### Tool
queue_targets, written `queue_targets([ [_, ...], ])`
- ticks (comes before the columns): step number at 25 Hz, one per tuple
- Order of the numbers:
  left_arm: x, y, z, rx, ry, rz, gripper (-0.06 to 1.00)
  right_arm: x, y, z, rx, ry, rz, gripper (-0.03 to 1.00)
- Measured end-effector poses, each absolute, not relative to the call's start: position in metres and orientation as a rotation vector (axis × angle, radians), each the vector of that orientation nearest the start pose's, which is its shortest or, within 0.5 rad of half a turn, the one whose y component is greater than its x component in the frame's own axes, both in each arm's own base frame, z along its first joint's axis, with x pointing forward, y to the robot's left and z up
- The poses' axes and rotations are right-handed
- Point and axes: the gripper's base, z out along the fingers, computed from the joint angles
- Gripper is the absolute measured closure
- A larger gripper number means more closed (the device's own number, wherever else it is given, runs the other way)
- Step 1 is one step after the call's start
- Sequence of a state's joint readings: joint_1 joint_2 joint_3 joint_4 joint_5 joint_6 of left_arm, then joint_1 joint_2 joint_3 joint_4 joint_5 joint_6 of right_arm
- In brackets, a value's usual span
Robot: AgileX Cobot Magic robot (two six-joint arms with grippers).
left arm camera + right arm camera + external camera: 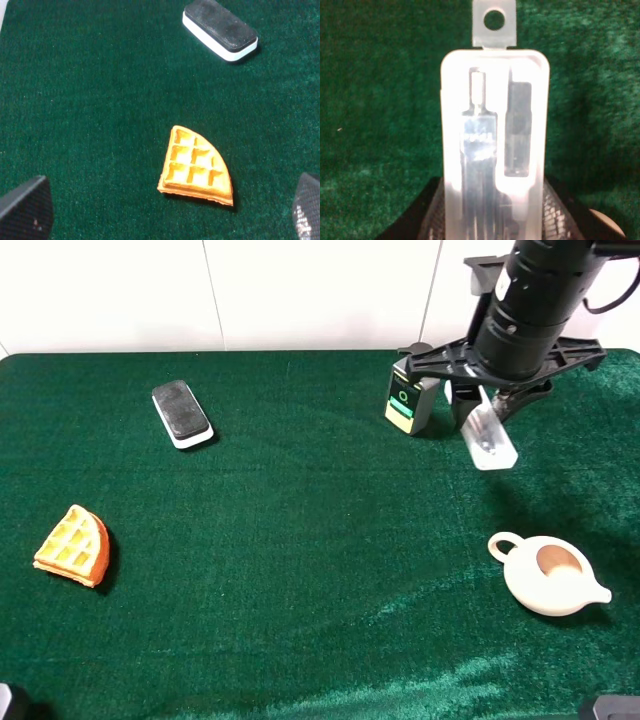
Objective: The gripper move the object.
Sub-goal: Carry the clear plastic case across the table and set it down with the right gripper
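On the left, the left gripper [165, 220] has its 2 jaws wide apart and holds nothing. The waffle piece [72, 545] and the black-topped slab [182, 413] lie near it. On the right, the right gripper [484, 405] is closed on the object [489, 440] and holds it tilted above the green cloth [300, 540], well apart from the white pot [550, 575].

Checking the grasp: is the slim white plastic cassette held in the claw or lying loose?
Held. The slim white plastic cassette is clamped in the right claw, its tabbed end jutting out over the green cloth.
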State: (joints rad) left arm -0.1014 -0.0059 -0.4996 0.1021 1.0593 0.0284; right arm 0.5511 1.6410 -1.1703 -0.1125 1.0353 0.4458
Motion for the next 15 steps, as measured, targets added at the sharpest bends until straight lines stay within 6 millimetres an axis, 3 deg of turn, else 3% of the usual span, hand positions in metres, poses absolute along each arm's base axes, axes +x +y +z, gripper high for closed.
queue_targets([
  [15, -0.005, 0.009, 0.278, 0.127, 2.030, 0.076, -0.02, 0.315, 0.090, 0.242, -0.043, 2.814, 0.010, 0.67],
])
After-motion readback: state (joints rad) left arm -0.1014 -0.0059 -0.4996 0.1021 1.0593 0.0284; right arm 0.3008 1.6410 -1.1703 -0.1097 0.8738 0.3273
